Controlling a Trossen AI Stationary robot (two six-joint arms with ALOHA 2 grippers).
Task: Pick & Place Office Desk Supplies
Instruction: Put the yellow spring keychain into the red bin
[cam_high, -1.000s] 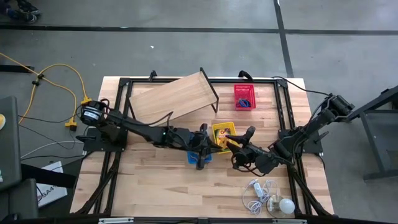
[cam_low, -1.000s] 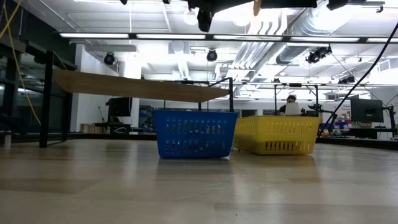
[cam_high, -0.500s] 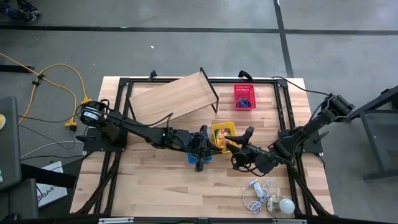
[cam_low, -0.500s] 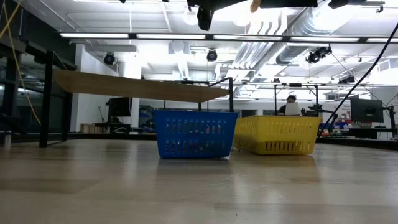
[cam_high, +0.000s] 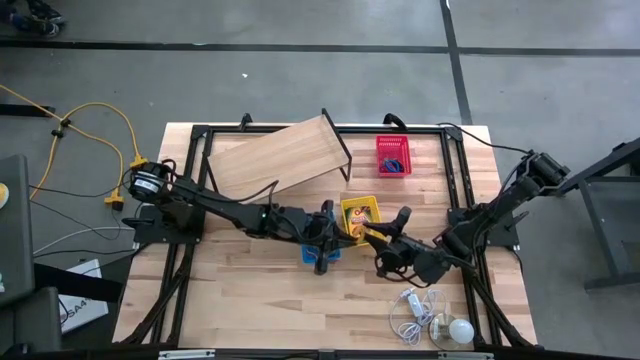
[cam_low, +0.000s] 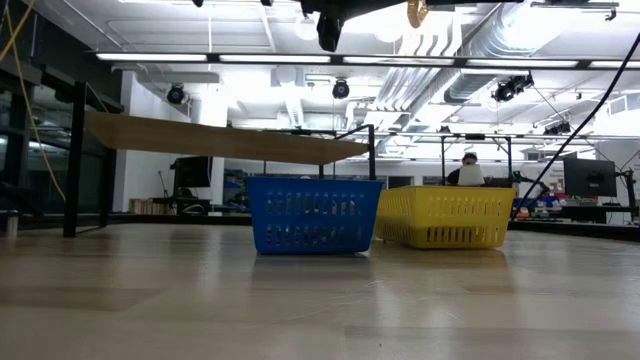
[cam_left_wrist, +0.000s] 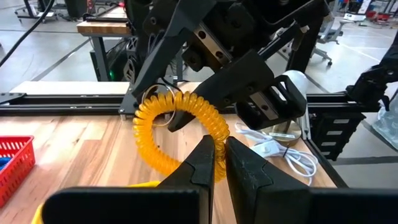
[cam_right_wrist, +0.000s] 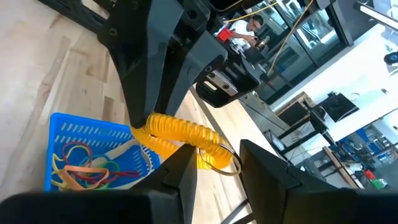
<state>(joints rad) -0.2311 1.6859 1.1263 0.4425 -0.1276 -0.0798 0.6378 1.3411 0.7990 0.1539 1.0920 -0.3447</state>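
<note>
Both arms meet over the middle of the surface (cam_high: 250, 300), sharing one yellow spiral coil (cam_high: 363, 232) above the yellow basket (cam_high: 358, 208). The left end effector (cam_left_wrist: 222, 163) is clenched on one end of the coil (cam_left_wrist: 186, 124), evidently anchoring it in the air so the other arm can work on it. The right end effector (cam_right_wrist: 221, 171) faces it from just beside, its fingers spread and straddling the end that carries a thin metal ring (cam_right_wrist: 219, 160); this looks like a handover or a regrasp, though whether those fingers press on anything I cannot tell. Holding the coil high keeps it clear of the basket rims. Coloured rubber bands (cam_right_wrist: 87, 168) already lie in the blue basket below and to the left, which suggests sorting by kind. The red basket (cam_high: 392, 155) stands well apart near the far edge.
</note>
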